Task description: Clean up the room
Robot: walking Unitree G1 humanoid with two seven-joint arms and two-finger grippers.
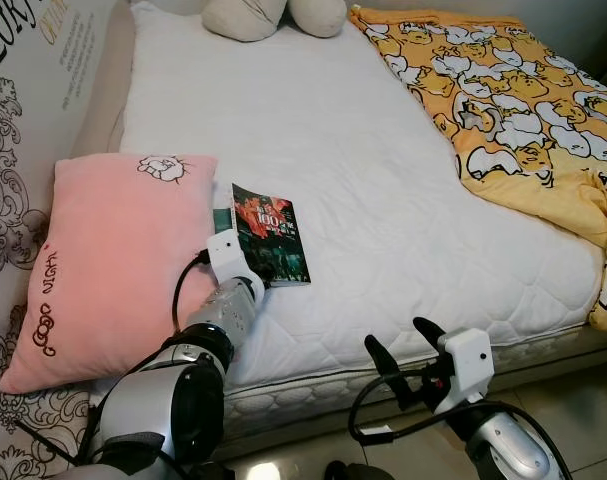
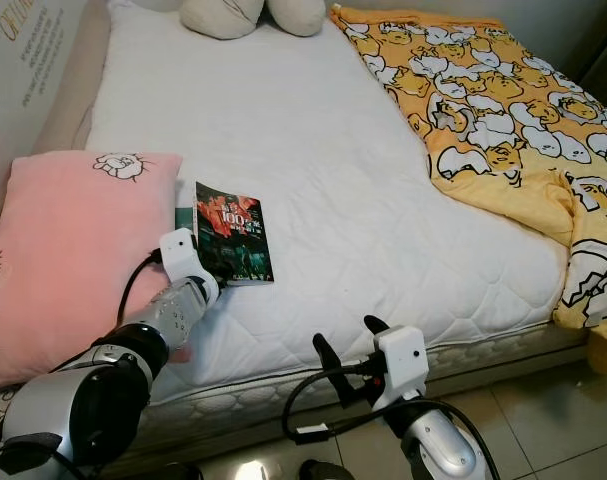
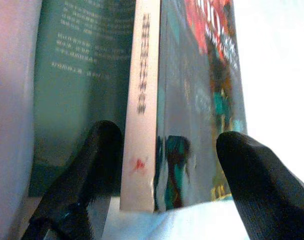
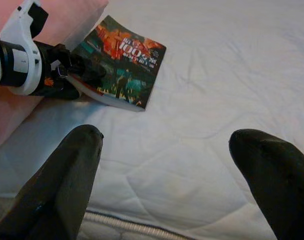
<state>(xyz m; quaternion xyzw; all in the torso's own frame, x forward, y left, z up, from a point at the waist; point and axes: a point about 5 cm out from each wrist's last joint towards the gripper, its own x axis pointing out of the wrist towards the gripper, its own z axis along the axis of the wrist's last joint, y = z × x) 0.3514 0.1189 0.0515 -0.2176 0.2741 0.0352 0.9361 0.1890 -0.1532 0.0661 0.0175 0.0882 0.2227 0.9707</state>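
mostly glossy paperback (image 1: pixel 271 235) on quilted mattress (image 1: pixel 383 200)

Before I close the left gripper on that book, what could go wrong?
1. The left gripper straddles the book near its spine edge; closing there may pinch only the cover, so the pages could fan open or slip.
2. The book's green back cover lies splayed open against the pink pillow; the lower finger could catch it and drag it along.
3. The soft mattress may give, letting the book slide away.
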